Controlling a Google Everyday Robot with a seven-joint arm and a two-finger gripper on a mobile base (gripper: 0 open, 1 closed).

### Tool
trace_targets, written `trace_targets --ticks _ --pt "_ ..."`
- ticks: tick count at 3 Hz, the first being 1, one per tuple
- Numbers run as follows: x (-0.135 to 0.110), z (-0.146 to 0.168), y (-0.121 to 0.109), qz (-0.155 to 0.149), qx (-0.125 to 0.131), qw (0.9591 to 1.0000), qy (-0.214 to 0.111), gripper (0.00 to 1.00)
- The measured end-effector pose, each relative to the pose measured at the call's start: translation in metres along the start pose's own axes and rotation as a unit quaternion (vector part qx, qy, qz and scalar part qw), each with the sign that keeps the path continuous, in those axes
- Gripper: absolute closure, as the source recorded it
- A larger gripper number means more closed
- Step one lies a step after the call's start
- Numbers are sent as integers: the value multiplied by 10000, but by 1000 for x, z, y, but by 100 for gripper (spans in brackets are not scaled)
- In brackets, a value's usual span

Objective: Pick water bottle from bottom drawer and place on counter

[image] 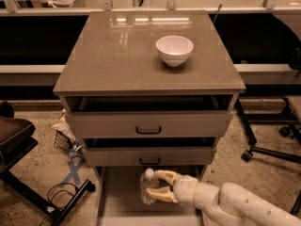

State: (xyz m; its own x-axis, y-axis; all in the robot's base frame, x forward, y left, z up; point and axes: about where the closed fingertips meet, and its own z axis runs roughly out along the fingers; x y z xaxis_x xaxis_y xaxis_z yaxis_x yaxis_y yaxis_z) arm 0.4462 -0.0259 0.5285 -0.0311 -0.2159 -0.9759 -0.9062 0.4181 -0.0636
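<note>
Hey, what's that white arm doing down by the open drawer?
A robot arm is reaching into the pulled-out bottom drawer. Its gripper is closed around a small clear water bottle, holding it upright over the drawer floor. The bottle is meant to end up on the counter, where a white bowl sits; it has not got there yet.
</note>
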Motion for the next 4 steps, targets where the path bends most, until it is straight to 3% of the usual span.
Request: trace_targets --ticks 1,2,3,4 --pt "-41 1 -15 60 114 9999 -115 100" --pt "-105 -6 -30 173 391 9989 -174 100" --pt "-194 -19 -39 73 699 9974 -138 100" --pt "-242 -24 -40 -79 822 9966 -40 100"
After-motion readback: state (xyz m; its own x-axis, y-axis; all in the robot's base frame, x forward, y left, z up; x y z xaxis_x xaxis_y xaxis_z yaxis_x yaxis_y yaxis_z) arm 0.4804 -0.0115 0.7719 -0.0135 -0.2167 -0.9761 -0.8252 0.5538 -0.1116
